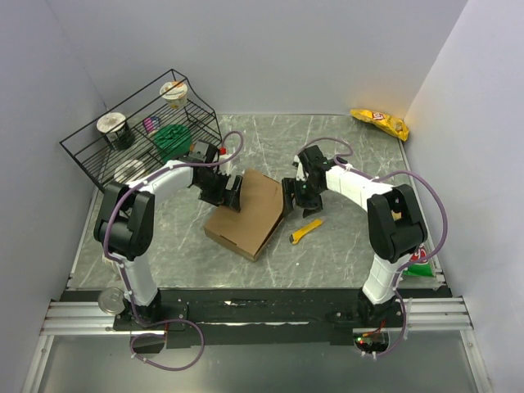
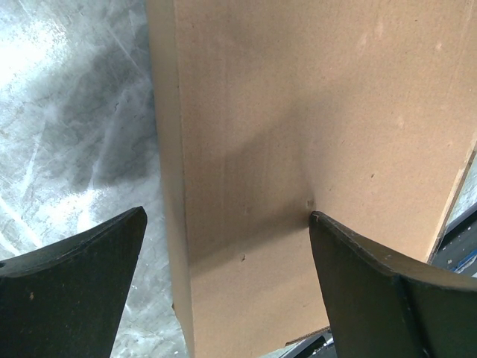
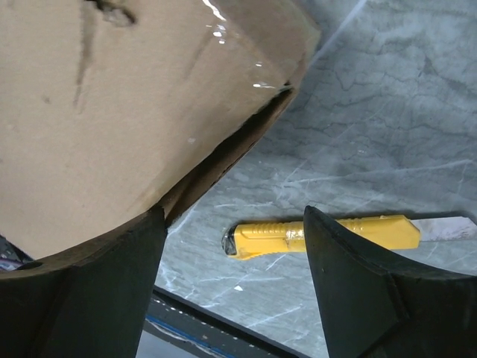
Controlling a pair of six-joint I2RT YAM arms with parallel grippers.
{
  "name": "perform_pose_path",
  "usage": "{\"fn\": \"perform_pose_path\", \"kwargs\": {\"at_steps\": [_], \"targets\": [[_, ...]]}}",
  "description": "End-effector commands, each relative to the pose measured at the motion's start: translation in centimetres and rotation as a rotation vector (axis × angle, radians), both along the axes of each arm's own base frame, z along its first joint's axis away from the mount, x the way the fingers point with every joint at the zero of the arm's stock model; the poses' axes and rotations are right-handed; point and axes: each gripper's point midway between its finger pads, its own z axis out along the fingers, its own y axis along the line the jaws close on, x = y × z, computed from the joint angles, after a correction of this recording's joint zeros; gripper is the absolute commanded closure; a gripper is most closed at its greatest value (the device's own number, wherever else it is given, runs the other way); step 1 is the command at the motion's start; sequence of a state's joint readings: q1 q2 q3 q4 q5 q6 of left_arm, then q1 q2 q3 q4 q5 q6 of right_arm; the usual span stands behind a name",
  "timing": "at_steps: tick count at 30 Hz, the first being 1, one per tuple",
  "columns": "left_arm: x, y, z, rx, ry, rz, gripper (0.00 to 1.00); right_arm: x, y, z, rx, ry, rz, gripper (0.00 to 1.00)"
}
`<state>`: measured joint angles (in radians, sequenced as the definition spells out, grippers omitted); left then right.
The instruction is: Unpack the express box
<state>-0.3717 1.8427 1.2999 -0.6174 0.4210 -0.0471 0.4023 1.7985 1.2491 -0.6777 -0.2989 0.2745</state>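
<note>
The express box (image 1: 250,211) is a flat plain brown carton lying mid-table. My left gripper (image 1: 231,193) is open at the box's upper-left edge; in the left wrist view the box (image 2: 298,149) fills the space between my spread fingers (image 2: 74,276). My right gripper (image 1: 289,195) is open at the box's right edge. In the right wrist view the box's open side edge is at my left finger (image 3: 89,283), with a dark gap under a flap. A yellow utility knife (image 3: 320,235) lies on the table between the fingers, and also shows in the top view (image 1: 306,231).
A black wire rack (image 1: 139,135) at the back left holds two paper cups, a green item and a lid. A yellow snack bag (image 1: 379,123) lies at the back right. A can (image 1: 109,300) sits near the left base. A green item (image 1: 422,266) lies by the right base.
</note>
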Motion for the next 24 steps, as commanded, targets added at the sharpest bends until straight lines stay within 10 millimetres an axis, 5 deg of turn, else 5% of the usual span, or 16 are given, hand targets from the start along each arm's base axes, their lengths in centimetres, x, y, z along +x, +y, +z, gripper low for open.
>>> {"fn": "perform_pose_path", "kwargs": {"at_steps": [1, 7, 17, 24], "targets": [[-0.6, 0.0, -0.7, 0.033, 0.012, 0.002, 0.03, -1.6, -2.0, -2.2, -0.110, 0.065, -0.045, 0.21], [-0.7, 0.4, -1.3, 0.056, 0.019, 0.009, 0.04, -4.3, -4.5, -2.9, -0.175, 0.120, -0.068, 0.23], [-0.7, 0.4, -1.4, 0.059, 0.017, 0.006, 0.04, -3.5, -6.0, -2.5, -0.189, 0.089, -0.088, 0.25], [0.3, -0.2, -0.1, 0.042, -0.017, -0.010, 0.03, 0.0, -5.3, 5.4, -0.127, -0.185, 0.021, 0.26]]}}
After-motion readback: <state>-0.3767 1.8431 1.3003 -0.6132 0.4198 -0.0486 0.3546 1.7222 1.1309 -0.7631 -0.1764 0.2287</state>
